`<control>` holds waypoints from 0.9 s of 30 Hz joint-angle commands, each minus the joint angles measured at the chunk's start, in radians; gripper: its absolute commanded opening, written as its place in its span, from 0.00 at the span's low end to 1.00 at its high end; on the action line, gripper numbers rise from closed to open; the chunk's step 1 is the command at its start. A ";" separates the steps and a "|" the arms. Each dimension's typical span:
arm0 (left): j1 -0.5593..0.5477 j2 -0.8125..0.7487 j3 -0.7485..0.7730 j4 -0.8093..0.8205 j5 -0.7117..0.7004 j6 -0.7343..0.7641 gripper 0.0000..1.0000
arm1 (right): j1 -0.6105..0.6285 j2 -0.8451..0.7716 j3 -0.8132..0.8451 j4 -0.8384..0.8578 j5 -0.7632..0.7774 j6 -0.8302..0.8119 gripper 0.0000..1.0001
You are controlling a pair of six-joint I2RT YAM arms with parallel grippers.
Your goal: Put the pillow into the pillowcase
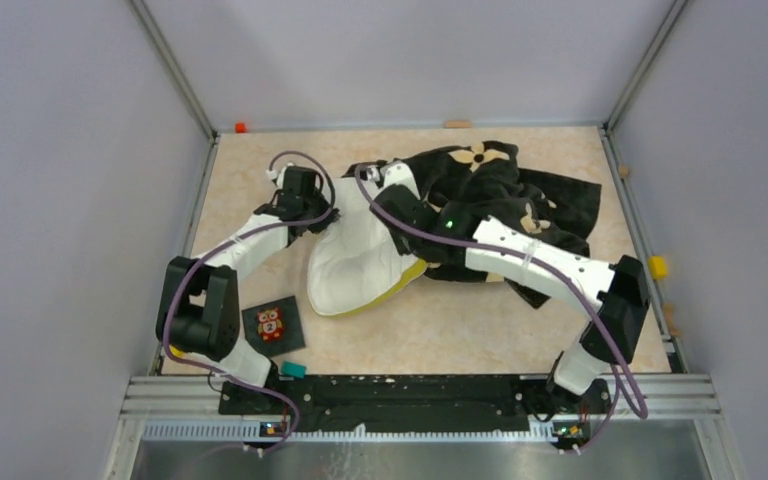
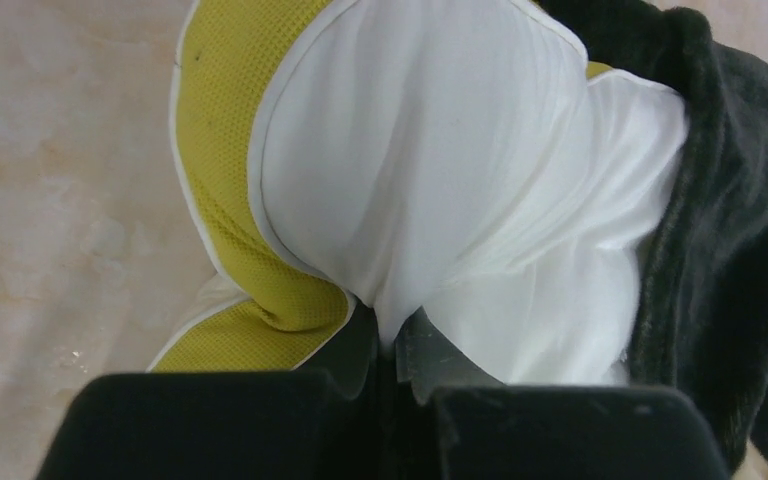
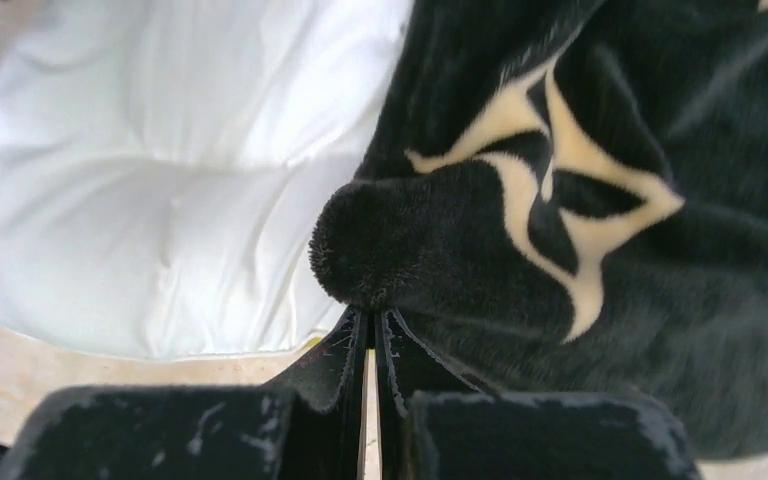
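Soft, even light; close wrist views seem slightly blurred.

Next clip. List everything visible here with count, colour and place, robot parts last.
soft white quilted pillow with yellow mesh band: 1, white and yellow, table centre, right side against the pillowcase
black velvety fabric pillowcase with cream flower motifs: 1, black and cream, crumpled, far right of centre
square dark owl-picture card: 1, dark with orange owl, near left
small teal block: 1, teal, near edge by the left arm's base
small orange piece: 1, orange, far left corner
small tan piece: 1, tan, far edge
small yellow piece: 1, yellow, right rail
beige marbled table: 1, beige
left gripper: 1, black, shut on the pillow's white fabric
right gripper: 1, black, shut on a pillowcase fold
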State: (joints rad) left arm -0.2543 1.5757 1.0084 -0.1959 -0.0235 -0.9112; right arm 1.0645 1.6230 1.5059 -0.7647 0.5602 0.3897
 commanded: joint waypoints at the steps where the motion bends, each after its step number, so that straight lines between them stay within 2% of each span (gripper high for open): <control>1: -0.098 -0.109 0.088 -0.009 0.033 0.051 0.00 | -0.085 0.002 0.272 0.051 -0.182 -0.084 0.00; 5: -0.149 -0.145 0.177 -0.093 0.127 0.147 0.00 | -0.152 0.092 0.612 -0.067 -0.259 -0.126 0.00; 8: -0.171 -0.147 0.273 -0.204 0.208 0.218 0.15 | -0.301 0.199 0.838 -0.132 -0.443 -0.097 0.00; 10: -0.172 -0.159 0.298 -0.232 0.283 0.264 0.30 | -0.368 0.274 0.939 -0.155 -0.495 -0.078 0.00; 14: -0.172 -0.137 0.357 -0.302 0.421 0.348 0.57 | -0.432 0.409 0.991 -0.158 -0.544 -0.047 0.00; 16: -0.169 -0.140 0.382 -0.325 0.431 0.368 0.78 | -0.450 0.458 0.964 -0.138 -0.532 -0.035 0.00; 19: -0.168 -0.160 0.447 -0.346 0.394 0.398 0.98 | -0.471 0.534 0.946 -0.123 -0.543 -0.022 0.00; 23: -0.168 -0.204 0.538 -0.348 0.277 0.471 0.99 | -0.488 0.581 0.963 -0.112 -0.548 -0.012 0.00; 27: -0.172 -0.216 0.628 -0.360 0.287 0.554 0.99 | -0.498 0.611 0.983 -0.118 -0.554 -0.010 0.00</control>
State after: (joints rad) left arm -0.4191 1.4384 1.5238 -0.5915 0.2718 -0.4713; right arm 0.5812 2.2425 2.4508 -0.9203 0.0376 0.3641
